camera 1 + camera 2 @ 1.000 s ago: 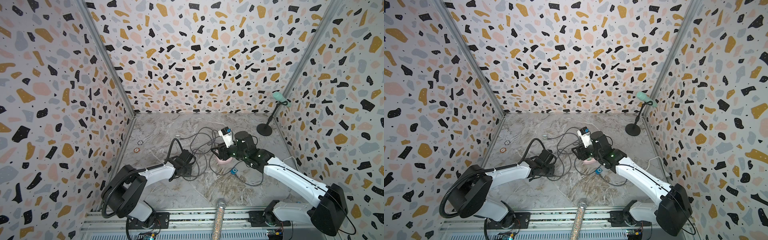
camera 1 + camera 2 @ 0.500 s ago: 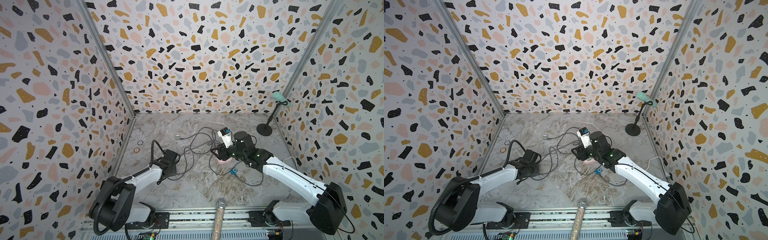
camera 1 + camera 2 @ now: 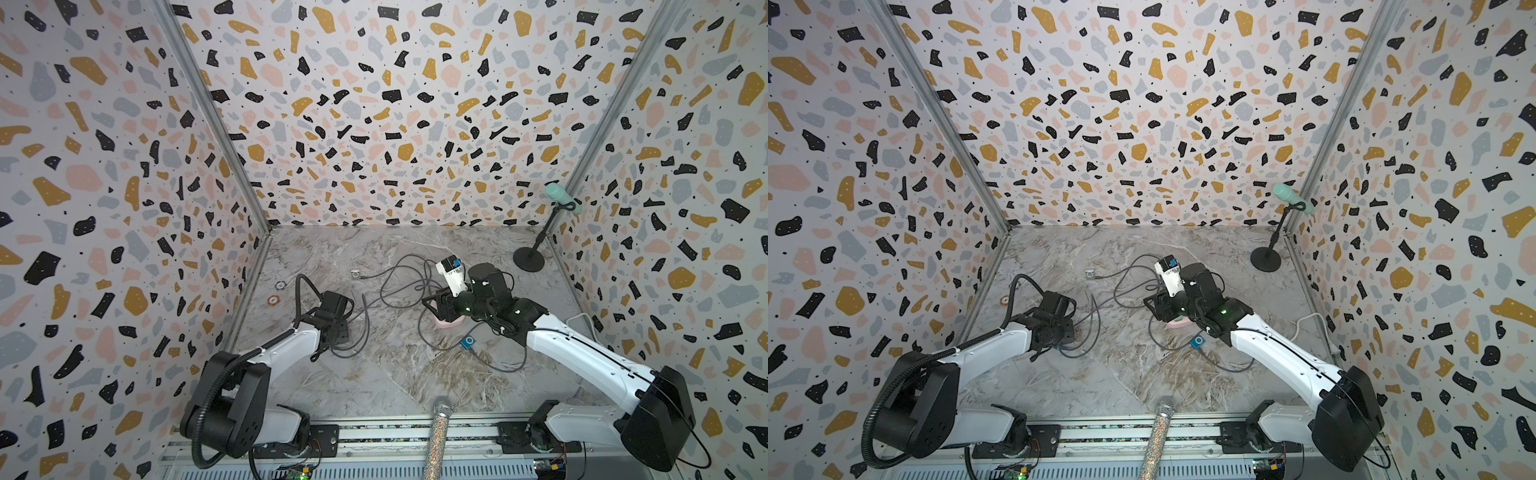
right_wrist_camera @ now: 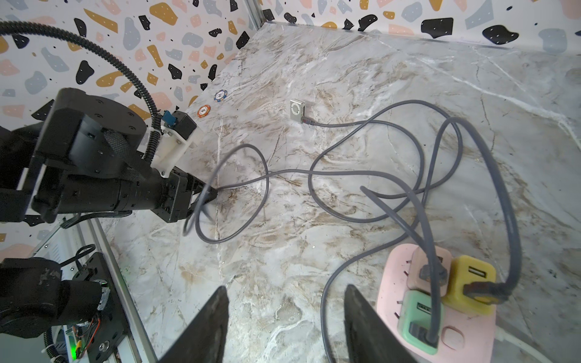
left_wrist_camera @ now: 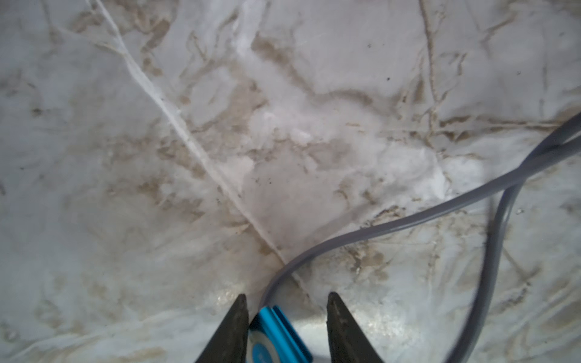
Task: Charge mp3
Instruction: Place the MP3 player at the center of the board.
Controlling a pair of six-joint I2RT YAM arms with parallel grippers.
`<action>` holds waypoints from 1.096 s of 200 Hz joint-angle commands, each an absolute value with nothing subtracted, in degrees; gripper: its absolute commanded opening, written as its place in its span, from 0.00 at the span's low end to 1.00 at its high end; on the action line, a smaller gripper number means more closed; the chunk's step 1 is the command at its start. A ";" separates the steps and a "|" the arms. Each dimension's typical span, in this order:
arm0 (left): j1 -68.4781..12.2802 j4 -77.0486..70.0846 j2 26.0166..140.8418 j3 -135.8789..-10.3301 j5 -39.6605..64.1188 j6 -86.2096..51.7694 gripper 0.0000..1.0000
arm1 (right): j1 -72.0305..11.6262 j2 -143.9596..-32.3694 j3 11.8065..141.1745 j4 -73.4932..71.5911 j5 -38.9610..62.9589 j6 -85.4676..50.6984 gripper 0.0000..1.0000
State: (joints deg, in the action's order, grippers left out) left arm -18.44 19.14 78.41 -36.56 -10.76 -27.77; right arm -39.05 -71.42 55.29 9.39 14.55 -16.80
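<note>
While the right gripper (image 4: 286,287) hangs just beside the pink power strip (image 4: 391,276) with its fingers spread and nothing between them, the left gripper (image 5: 286,298) is the odd one. Going by the left wrist view, its fingers are parted too, with the blue mp3 (image 5: 276,333) sitting in the gap: one finger looks right up against it, the other is clear of it, so no real pinch. A gray cable (image 5: 393,222) runs up to the player's end, can't tell if it's seated. Both top views show another one tho: a second blue mp3 (image 3: 467,341) lies flat on the marble floor (image 3: 374,382) a bit right of center frame, just below the power strip, and the left gripper sits well apart from it, left of center, over a loop of cable. A silver mp3 (image 3: 355,273) lies further up, near mid-frame, with its own cable plugged in. An orange chip (image 3: 273,300) lies by the left wall and a mint mic (image 3: 559,197) stands on its stand in the upper right corner of the floor.
</note>
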 commanded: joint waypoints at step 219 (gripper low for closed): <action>-17.14 30.98 73.01 -51.20 -23.23 -24.75 0.48 | -38.80 -69.47 56.55 11.58 10.63 -14.77 0.59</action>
